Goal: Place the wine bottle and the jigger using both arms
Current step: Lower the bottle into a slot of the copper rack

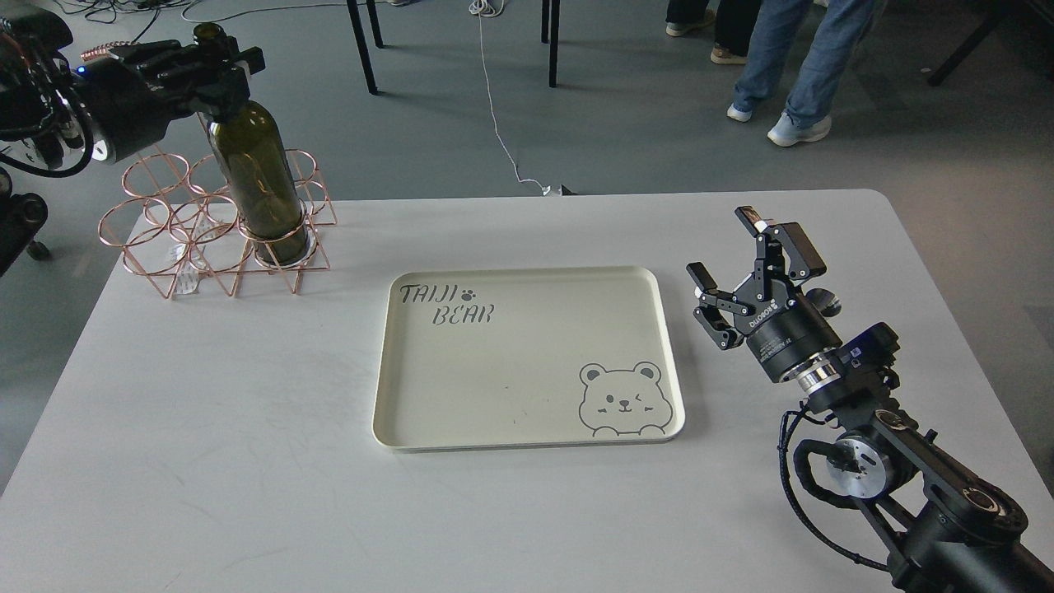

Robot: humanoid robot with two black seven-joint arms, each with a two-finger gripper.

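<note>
Table (247,461): white, rounded corners, filling most of my head view, grey floor beyond it.
Tray (395,412): cream, rectangular, lying flat at the middle of the table; "TAIJI BEAR" is printed at its upper left and a winking bear at its lower right.
Wire rack (156,239): copper-coloured, made of open rings, standing on the table's far left corner.
Wine bottle (259,185): dark green glass, upright but leaning slightly, its base sitting in the rack's front right ring, its neck rising above the rack.
Left gripper (216,64): my left arm comes in from the upper left edge, and its fingers are clamped around the bottle's neck just below the open mouth.
Right gripper (733,268): my right arm rises from the lower right corner; the gripper hovers above the table just right of the tray, jaws spread wide apart with nothing between them.
Jigger (823,302): a small shiny metal piece shows just behind the right gripper, mostly hidden by it; I cannot tell how it lies.
Background: chair legs, a white cable trailing across the floor, and the legs of people standing at the upper right.
</note>
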